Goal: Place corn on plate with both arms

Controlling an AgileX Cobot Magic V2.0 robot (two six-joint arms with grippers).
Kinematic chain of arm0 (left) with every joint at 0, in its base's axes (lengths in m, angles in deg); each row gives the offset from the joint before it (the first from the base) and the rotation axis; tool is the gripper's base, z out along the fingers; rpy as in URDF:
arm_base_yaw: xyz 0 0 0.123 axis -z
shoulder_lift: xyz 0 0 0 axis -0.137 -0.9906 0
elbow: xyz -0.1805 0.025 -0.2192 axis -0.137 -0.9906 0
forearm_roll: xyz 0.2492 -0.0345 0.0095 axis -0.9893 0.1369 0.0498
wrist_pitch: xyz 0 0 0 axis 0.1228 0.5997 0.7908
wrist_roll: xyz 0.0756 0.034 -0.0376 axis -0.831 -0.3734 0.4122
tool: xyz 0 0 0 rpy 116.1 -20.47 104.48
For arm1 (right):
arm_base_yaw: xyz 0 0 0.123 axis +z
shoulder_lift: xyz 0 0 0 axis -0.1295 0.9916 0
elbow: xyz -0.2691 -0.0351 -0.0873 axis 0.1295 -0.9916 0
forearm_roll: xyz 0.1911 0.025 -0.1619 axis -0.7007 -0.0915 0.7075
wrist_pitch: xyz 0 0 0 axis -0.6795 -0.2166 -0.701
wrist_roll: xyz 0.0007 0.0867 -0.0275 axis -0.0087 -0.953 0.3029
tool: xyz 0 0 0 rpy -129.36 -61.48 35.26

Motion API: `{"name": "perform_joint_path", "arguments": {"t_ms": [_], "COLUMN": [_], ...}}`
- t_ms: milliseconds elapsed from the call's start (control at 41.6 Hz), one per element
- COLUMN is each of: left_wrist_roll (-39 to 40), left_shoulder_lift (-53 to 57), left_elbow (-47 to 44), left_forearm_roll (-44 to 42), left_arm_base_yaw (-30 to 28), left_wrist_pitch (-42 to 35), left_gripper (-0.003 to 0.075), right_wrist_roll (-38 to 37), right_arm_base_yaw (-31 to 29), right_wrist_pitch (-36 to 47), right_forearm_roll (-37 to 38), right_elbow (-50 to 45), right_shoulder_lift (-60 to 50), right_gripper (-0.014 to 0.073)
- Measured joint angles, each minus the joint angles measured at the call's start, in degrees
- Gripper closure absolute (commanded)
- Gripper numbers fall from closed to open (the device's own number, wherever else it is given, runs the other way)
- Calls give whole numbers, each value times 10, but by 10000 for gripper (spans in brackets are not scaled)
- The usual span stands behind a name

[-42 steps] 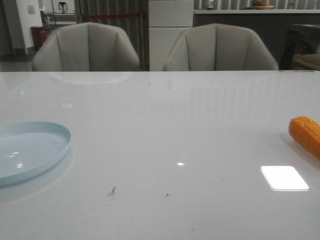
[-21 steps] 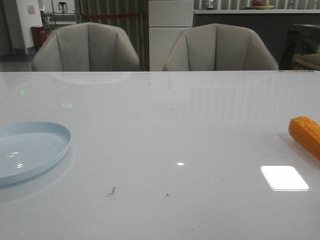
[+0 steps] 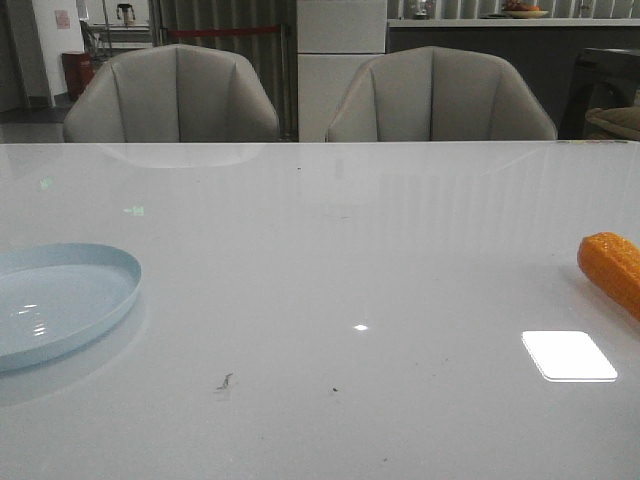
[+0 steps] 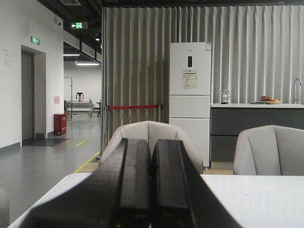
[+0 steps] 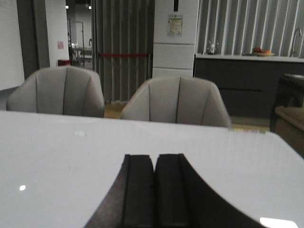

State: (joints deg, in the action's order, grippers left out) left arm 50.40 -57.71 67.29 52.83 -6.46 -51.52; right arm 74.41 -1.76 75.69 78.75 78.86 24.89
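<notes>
The orange corn lies on the white table at the right edge of the front view, partly cut off. The pale blue plate sits at the left edge of the front view, empty. Neither arm shows in the front view. My left gripper is shut and empty, pointing level over the table's left end towards the chairs. My right gripper is shut and empty, pointing over the table top. The corn and the plate do not show in either wrist view.
Two grey chairs stand behind the table's far edge. A bright light reflection lies on the table in front of the corn. Small dark specks mark the table near the front.
</notes>
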Motion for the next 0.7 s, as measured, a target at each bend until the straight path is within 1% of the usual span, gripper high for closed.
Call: {"name": "perform_joint_path", "arguments": {"t_ms": [144,312,456,600,696], "left_wrist_roll": [0,0,0,0,0], "left_shoulder_lift": [0,-4,-60,-153,-225], "left_elbow": [64,152,225,295,327], "left_forearm_roll": [-22,-66,-71,-71,-73], "left_arm_base_yaw": [0,0,0,0,0], "left_wrist_pitch": [14,68,93,109,118], "left_gripper": [631,631,631,631,631], "right_wrist_roll": [-1,-1,-1,-1,-1], "right_arm_base_yaw": [0,0,0,0,0], "right_wrist_pitch": [-32,-41,-47,-48,-48], "right_forearm_roll": [0,0,0,0,0], "right_elbow": [102,194,259,330,368], "right_shoulder_lift": [0,25,110,220,293], "right_gripper": [567,567,567,567,567]}}
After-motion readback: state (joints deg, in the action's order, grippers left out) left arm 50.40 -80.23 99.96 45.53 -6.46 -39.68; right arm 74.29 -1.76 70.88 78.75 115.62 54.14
